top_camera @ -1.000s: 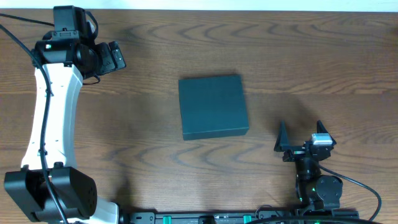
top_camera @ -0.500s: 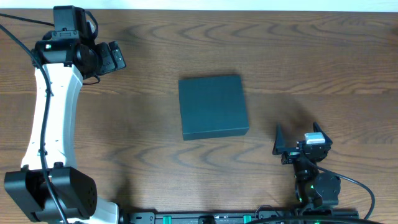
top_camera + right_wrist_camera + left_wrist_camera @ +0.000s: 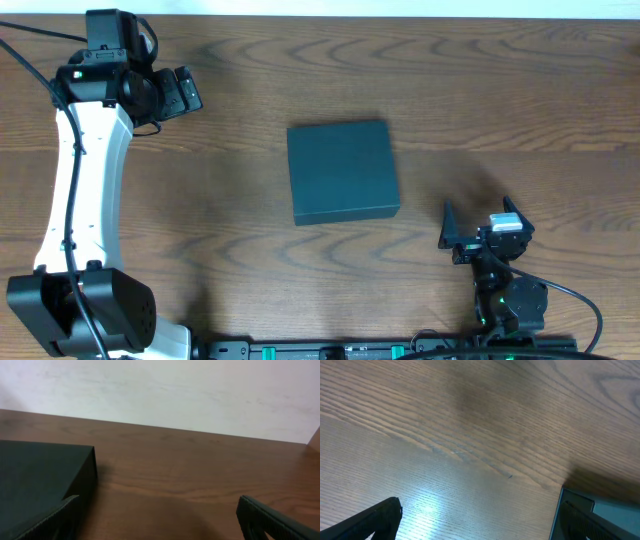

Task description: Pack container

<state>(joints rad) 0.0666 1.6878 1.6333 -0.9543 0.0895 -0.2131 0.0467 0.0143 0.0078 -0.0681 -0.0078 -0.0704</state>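
In the overhead view, the white left arm reaches from the lower left to the upper left, its left hand spread wide and empty, while the right hand, at lower right, likewise gapes empty.

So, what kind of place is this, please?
Probably a robot test bench: the left arm and the right arm sit at one edge of a wooden table, and a plain white wall stands behind it.

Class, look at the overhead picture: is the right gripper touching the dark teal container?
Apart. The overhead view shows a clear strip of bare table between the container and the right gripper.
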